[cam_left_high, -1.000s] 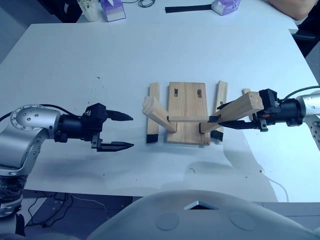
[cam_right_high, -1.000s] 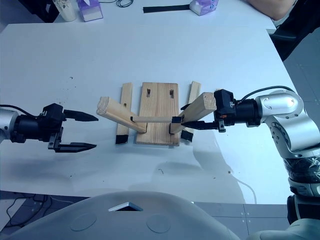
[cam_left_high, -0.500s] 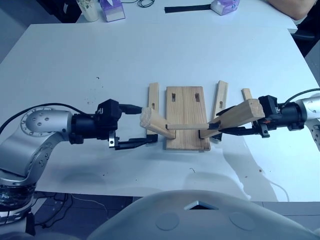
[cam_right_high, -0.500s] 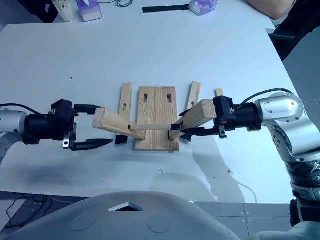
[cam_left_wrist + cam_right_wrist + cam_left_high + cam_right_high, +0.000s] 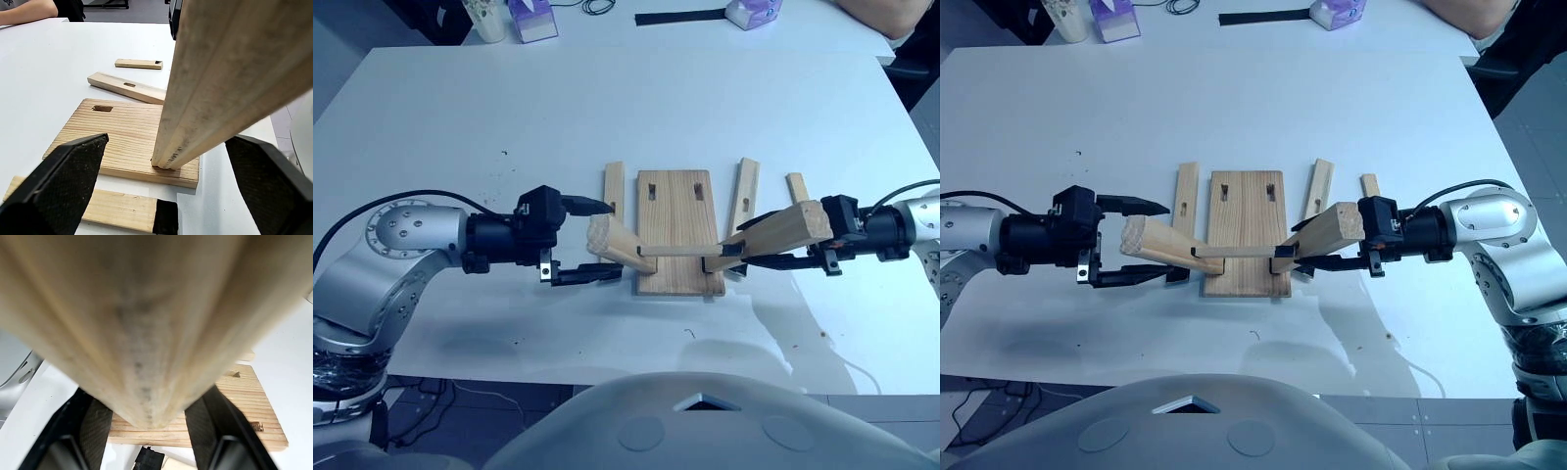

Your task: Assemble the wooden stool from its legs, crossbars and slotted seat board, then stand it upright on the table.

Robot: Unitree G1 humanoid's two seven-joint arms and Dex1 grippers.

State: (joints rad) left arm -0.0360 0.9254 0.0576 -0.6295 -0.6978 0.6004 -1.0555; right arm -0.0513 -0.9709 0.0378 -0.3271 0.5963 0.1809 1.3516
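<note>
— What sits closest?
— A half-built frame: two thick, pale, square-cut wooden legs joined by a thin wooden crossbar (image 5: 677, 251). The right hand (image 5: 771, 247) is clamped on the right leg (image 5: 788, 225). I judge that it steadies the frame by that end.
— And the other side?
— The left hand (image 5: 614, 240) is spread wide, with a finger on either side of the left leg (image 5: 220, 73) at its free end. Neither finger visibly presses the wood. It is probably placed to close there, so the frame stays steady.
— What lies beyond?
— The flat, rectangular, slotted seat board (image 5: 677, 201) rests on the white surface (image 5: 460, 108), directly under the frame, its two slots at the far end. The legs' lower ends stand in its near end.
— Anything spare?
— One long dark-tipped wooden slat (image 5: 614, 186) lies just beside the board's left edge and a second slat (image 5: 745, 186) beside the right edge. A short wooden piece (image 5: 795, 186) lies farther right. All three are likely waiting their turn.
</note>
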